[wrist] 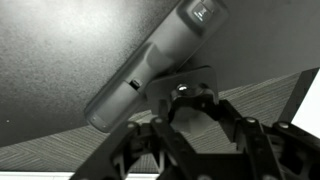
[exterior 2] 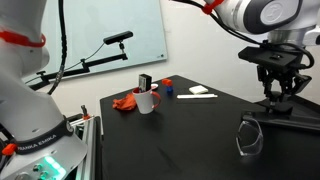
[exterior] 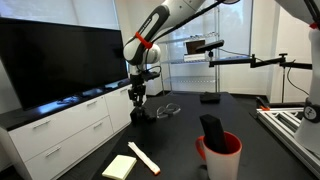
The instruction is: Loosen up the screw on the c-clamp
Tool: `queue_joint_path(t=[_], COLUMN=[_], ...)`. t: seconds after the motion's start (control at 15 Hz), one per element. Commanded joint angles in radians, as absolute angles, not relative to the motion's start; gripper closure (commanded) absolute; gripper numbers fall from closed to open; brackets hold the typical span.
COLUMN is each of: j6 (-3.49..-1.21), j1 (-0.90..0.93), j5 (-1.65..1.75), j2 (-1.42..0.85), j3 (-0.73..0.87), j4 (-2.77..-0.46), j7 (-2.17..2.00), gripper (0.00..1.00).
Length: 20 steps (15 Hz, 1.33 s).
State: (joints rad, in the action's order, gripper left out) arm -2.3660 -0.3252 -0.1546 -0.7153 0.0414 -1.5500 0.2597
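Observation:
The c-clamp (exterior: 140,113) is a small dark metal lump at the far edge of the black table (exterior: 190,135); it also shows in an exterior view (exterior 2: 276,106). My gripper (exterior: 137,98) hangs straight down over it, seen in both exterior views (exterior 2: 279,88). In the wrist view the fingers (wrist: 184,104) converge on the clamp's dark top (wrist: 186,92) and look closed on it. The clamp's grey elongated body (wrist: 155,60) lies along the table edge.
Clear safety glasses (exterior: 168,110) (exterior 2: 250,137) lie beside the clamp. A white and red mug (exterior: 221,157) holding a black object stands near the front. A pad of yellow sticky notes and a white marker (exterior: 143,157) lie at the front. Carpet floor (wrist: 250,95) lies below the table edge.

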Motion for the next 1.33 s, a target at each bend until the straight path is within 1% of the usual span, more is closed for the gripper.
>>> queue_joint_path(t=[0.0, 0.33, 0.87, 1.27], j6=[-2.296, -2.244, -2.151, -2.139], j1=[-0.369, -0.403, -0.366, -0.348], j5=[-0.135, -0.114, -0.005, 0.082], j2=[-0.703, -0.712, -0.751, -0.784], j3=[0.0, -0.027, 0.004, 0.02], j4=[-1.507, -1.479, -1.396, -1.345], j7=[0.445, 0.67, 0.903, 1.049], gripper=[0.72, 0.72, 0.72, 0.72])
